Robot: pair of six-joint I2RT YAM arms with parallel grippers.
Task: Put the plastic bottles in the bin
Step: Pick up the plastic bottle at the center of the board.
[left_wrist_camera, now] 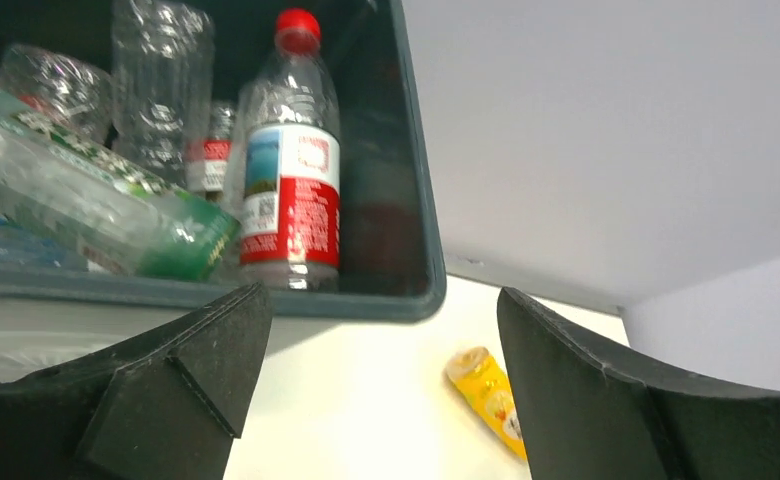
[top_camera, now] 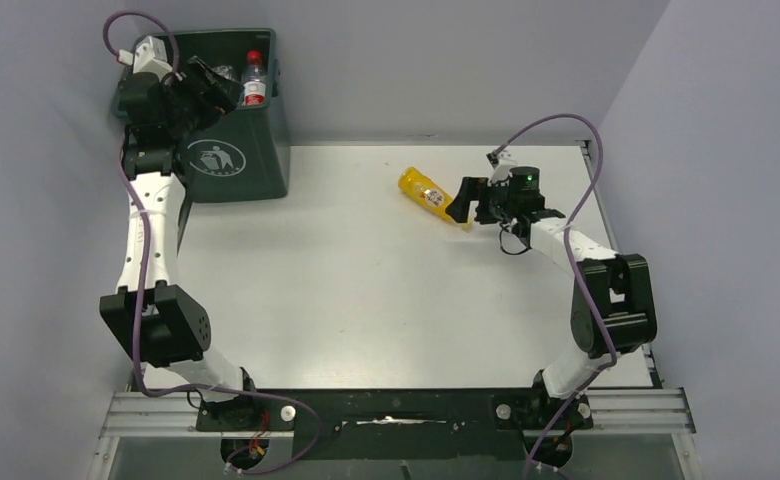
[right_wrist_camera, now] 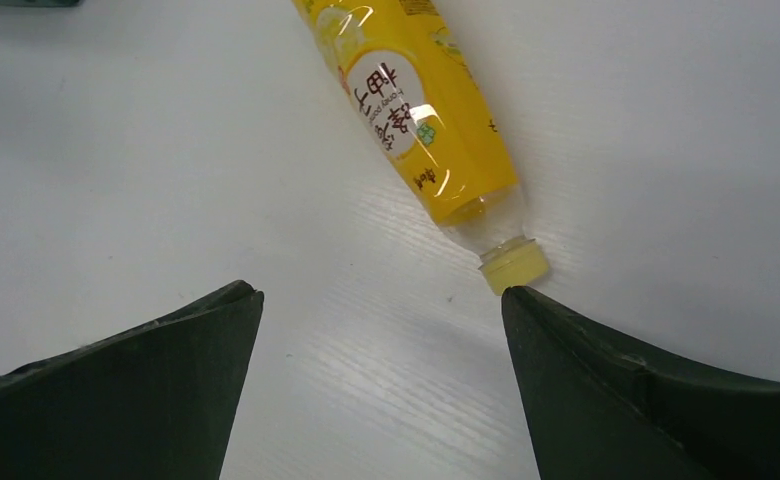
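Observation:
The dark green bin [top_camera: 238,160] stands at the table's far left corner. Several clear bottles lie inside it, among them one with a red cap and red label [left_wrist_camera: 292,190] and one with a green label [left_wrist_camera: 96,195]. My left gripper [top_camera: 206,85] hovers over the bin's rim [left_wrist_camera: 266,298], open, nothing between its fingers. A yellow bottle [top_camera: 426,192] lies on its side on the table, also seen in the left wrist view [left_wrist_camera: 488,395]. My right gripper [right_wrist_camera: 381,305] is open just short of its yellow cap [right_wrist_camera: 513,266], whose right fingertip [right_wrist_camera: 526,300] is next to the cap.
Grey walls close the table on the left, back and right. The white tabletop [top_camera: 366,290] stretches between the two arms. A purple cable loops above each arm.

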